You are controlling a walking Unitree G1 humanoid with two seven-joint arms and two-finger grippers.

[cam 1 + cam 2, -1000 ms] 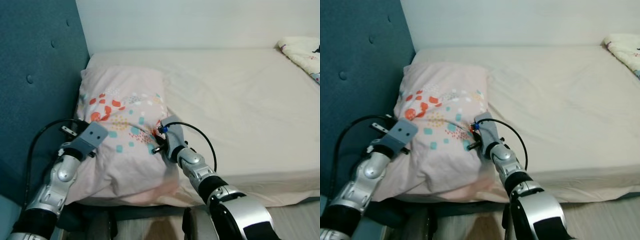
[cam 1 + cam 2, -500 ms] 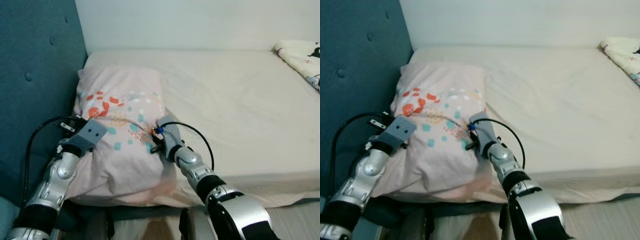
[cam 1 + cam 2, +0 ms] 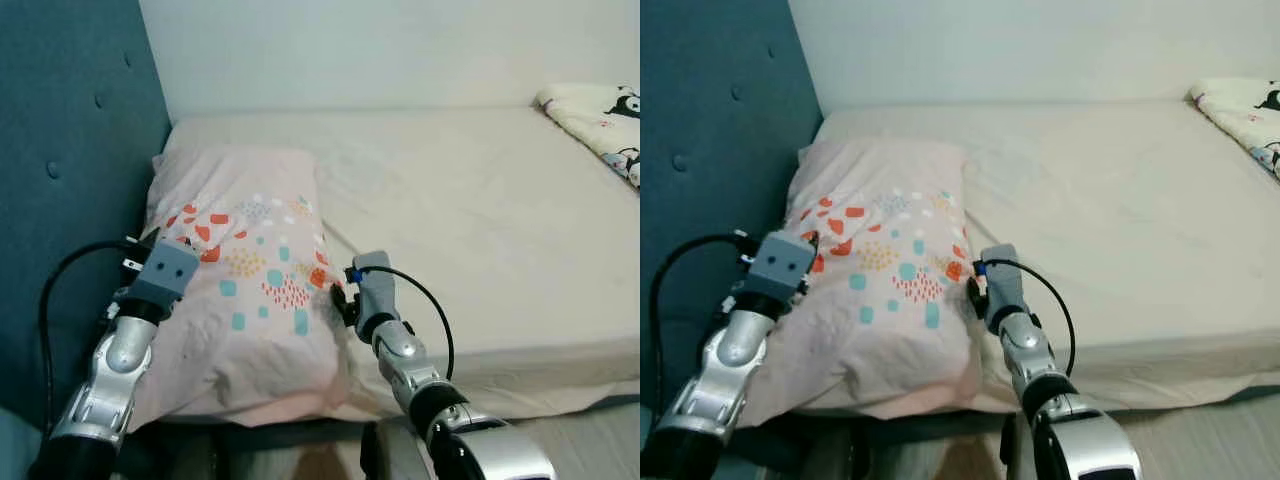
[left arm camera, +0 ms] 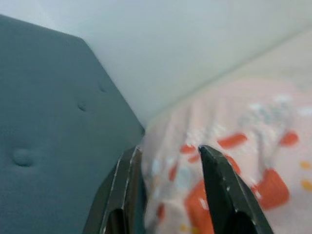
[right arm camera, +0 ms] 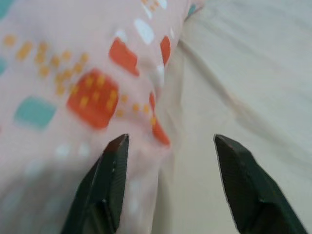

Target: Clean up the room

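Note:
A pink pillow [image 3: 245,280] with orange and teal spots lies flat at the head of the bed [image 3: 480,200], against the teal headboard [image 3: 70,150]. My left gripper [image 4: 167,150] sits at the pillow's left edge, next to the headboard, and is open with the pillow's cloth beyond its fingers. At the pillow's right edge, low over the sheet, my right gripper [image 5: 170,139] is open, and the pillow's side and the bare sheet show between its fingers [image 5: 109,175].
A patterned blanket [image 3: 600,115] is bunched at the bed's far right. A white wall [image 3: 400,50] runs behind the bed. The cream sheet stretches wide to the right of the pillow. A strip of floor [image 3: 600,440] shows below the mattress edge.
The pillow was bunched under both grippers and now lies flatter. My right gripper has shifted a little at its right edge, and the left has risen a little at the left edge.

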